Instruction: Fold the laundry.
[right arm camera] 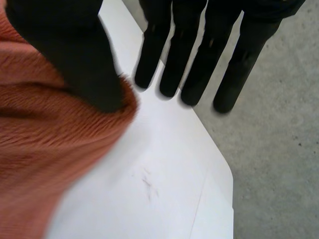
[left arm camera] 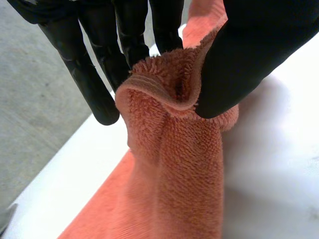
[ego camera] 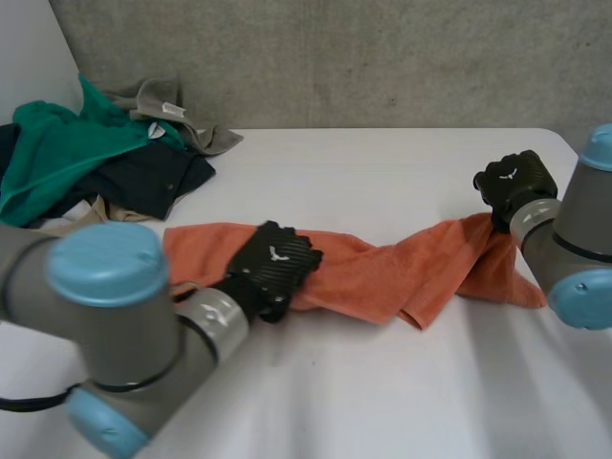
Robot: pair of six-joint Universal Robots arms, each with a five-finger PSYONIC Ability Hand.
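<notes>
White table (ego camera: 382, 382) at mid-frame carries a twisted orange towel (ego camera: 373, 273), left hand (ego camera: 275, 263) pinching a raised fold near its left end, right hand (ego camera: 516, 180) pinching the lifted far-right corner; both holds look shallow, so pulling taut could slip one.

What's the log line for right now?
orange towel: stretched across table | left hand: pinches an edge | right hand: holds one end raised
</notes>
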